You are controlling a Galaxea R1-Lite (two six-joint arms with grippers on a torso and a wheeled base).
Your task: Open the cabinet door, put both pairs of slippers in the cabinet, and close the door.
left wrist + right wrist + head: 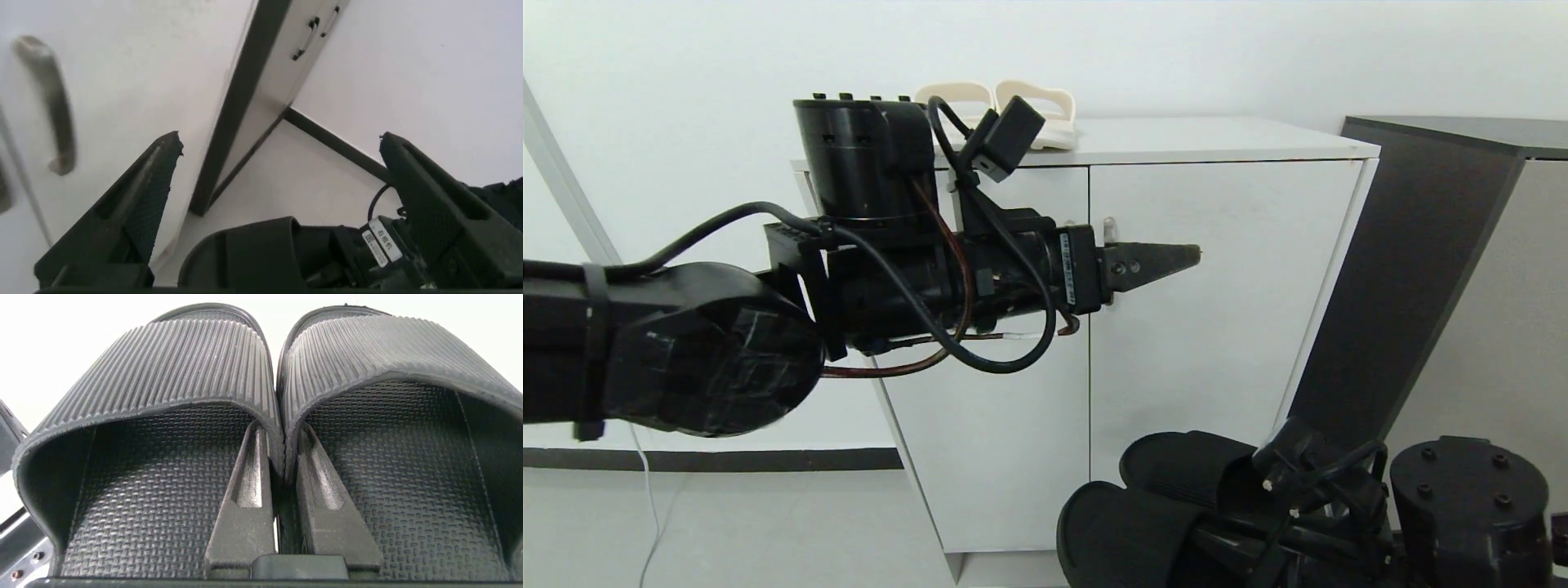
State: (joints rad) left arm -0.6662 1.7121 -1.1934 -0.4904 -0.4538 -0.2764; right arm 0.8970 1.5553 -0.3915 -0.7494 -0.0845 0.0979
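The white cabinet (1217, 327) has both doors shut. My left gripper (1156, 263) hangs open in front of the doors, level with the metal door handle (1108, 228), which is partly hidden behind it. In the left wrist view the open left gripper (282, 175) is beside the handle (45, 106), not touching it. A cream pair of slippers (1001, 106) lies on the cabinet top. My right gripper (282, 498) is shut on the touching inner walls of the black pair of slippers (270, 408), held low in front of the cabinet (1160, 506).
A dark grey cabinet (1437, 269) stands right of the white one, its side close to the right door. A white wall is behind, and pale floor (768, 523) with a dark skirting strip lies to the left.
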